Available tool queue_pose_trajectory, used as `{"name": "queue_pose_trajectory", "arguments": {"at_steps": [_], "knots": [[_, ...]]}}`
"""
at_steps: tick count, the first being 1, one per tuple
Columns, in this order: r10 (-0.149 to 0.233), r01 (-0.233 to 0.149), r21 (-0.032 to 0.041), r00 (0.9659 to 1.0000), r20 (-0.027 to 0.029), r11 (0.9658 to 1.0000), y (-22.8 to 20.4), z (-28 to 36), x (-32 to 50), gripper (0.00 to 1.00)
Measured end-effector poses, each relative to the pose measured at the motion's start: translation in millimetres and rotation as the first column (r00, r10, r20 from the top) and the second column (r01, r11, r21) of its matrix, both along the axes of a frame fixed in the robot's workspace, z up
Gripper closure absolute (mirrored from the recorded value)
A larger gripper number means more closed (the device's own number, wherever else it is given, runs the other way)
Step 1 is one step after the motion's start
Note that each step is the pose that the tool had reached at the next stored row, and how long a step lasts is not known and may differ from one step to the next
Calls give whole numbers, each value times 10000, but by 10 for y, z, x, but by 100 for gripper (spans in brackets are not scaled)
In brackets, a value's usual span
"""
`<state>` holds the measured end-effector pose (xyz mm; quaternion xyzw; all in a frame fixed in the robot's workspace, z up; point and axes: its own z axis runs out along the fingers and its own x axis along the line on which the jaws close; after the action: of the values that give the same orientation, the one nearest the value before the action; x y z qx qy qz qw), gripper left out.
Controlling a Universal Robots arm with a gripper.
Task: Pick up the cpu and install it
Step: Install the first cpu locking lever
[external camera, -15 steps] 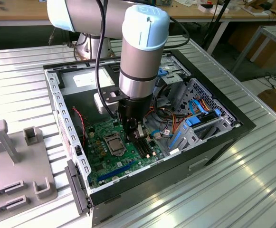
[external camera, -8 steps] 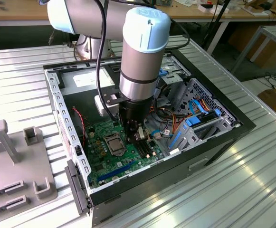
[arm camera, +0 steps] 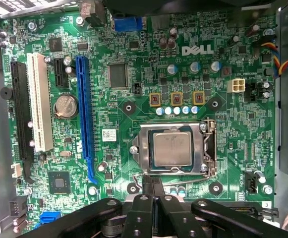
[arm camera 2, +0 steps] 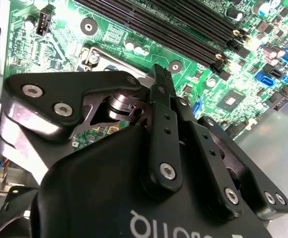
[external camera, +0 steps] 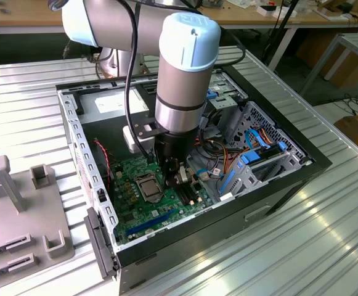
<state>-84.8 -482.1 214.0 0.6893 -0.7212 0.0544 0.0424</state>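
A: Status? Fingers of gripper (arm camera: 152, 191) pressed together, nothing between them, tips just beside the socket frame (arm camera: 178, 147).

B: cpu (arm camera: 171, 148) sits inside that frame, on the motherboard (arm camera: 134, 89). Risk: tips snag the frame edge and shift the chip.
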Motion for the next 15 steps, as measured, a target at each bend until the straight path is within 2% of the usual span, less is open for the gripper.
{"name": "queue_pose_trajectory", "arguments": {"at_steps": [5, 15], "knots": [[-2, 2, -55, 10000, -1, 10000, 0, -13, 7, 89], [-2, 2, -56, 10000, 5, 10000, -2, -41, 23, 89]]}}
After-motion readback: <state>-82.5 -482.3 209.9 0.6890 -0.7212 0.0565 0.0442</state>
